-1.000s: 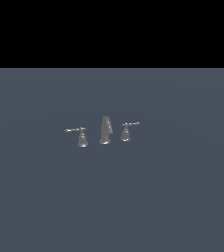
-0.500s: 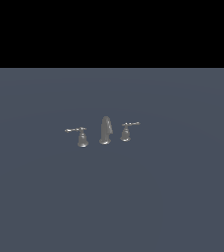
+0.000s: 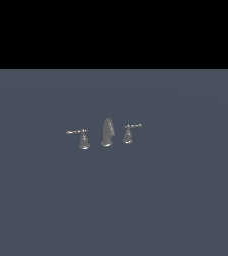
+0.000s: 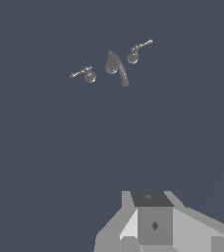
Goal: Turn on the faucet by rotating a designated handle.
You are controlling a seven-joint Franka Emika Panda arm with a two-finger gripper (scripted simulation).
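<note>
Claw (image 4: 151,235) width unreadable, well away from the silvery bell-based handle (image 3: 82,138) with its thin level lever.

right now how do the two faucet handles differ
The left-side handle in the exterior view looks slightly bigger with a wider bell base; the right-side handle looks smaller. The first's lever points to that view's left, the second's to its right. Both are grey metal, flanking the spout.

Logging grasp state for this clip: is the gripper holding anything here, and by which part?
Nothing is held. In the wrist view the gripper is far from the faucet, whose handle stands untouched.
</note>
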